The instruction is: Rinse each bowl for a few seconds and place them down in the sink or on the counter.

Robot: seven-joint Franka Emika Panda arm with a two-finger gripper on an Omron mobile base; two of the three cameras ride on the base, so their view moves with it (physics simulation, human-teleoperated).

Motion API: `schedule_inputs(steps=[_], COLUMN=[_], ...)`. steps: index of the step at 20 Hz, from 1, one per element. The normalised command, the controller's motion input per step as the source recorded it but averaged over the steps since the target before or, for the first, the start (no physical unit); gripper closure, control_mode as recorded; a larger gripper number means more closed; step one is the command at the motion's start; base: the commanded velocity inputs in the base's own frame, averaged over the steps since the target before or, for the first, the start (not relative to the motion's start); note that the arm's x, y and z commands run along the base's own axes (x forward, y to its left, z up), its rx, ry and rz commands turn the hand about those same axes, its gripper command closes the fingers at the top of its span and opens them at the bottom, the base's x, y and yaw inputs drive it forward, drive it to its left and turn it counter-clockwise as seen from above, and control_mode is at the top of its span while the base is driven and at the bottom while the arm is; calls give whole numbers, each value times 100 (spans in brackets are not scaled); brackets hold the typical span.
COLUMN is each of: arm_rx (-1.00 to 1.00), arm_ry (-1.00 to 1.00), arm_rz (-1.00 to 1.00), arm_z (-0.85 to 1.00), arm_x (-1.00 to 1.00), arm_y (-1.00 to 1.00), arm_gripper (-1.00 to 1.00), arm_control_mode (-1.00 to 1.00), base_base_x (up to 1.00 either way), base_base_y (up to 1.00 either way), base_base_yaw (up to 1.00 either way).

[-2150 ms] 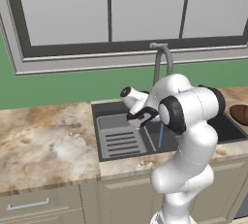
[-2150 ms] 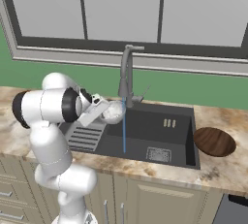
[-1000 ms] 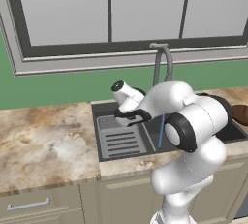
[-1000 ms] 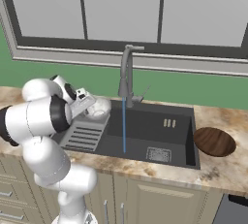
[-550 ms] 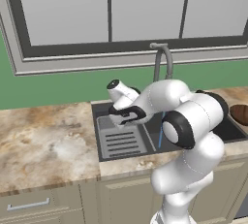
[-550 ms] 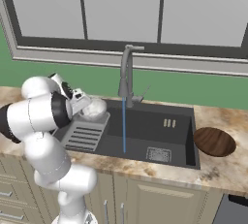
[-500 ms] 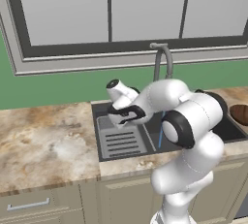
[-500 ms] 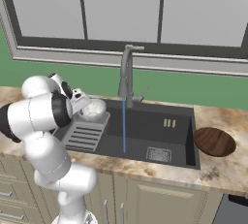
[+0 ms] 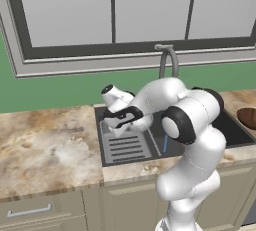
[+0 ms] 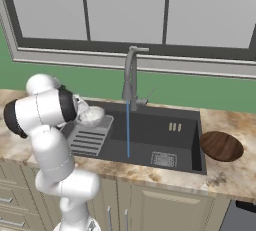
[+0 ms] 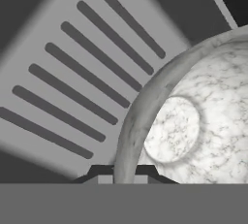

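Observation:
My gripper (image 10: pixel 83 111) is shut on the rim of the speckled grey-white bowl (image 10: pixel 92 116), holding it just above the grey slotted insert tray (image 10: pixel 89 137) at the left end of the dark sink (image 10: pixel 160 130). In the hand view the rim of that bowl (image 11: pixel 193 121) runs down between my fingertips (image 11: pixel 102 171), with the tray (image 11: pixel 72 72) close beneath. The gripper (image 9: pixel 121 120) hangs left of the gooseneck faucet (image 10: pixel 131 72), from which a thin stream of water (image 10: pixel 128 130) falls into the basin. The dark reddish-brown bowl (image 10: pixel 221 145) sits on the counter (image 10: pixel 235 170) right of the sink.
A window and a green wall run behind the faucet (image 9: pixel 170 57). The marbled counter (image 9: pixel 45 150) stretches wide to the left of the sink. My own elbow (image 9: pixel 190 120) hangs over the sink's front edge.
The arm has carried the speckled bowl left, away from the water stream and over the slotted tray. In the last half second it has moved further left.

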Motion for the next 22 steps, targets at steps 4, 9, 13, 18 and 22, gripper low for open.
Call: schedule_inputs(steps=[4,9,13,18,22], arm_rx=[0,4,3,0,0], arm_ry=[14,13,9,0,0], arm_rz=[0,0,0,0,0], arm_z=[-21,-28,-30,-27,-28], arm_x=[0,-3,-5,-6,-6], arm_y=[13,1,2,13,13], arm_gripper=[100,100,100,100,100], arm_control_mode=[-100,-100,-100,-100,-100], base_base_x=[0,0,0,0,0], base_base_y=[0,0,0,0,0], base_base_yaw=[0,0,0,0,0])
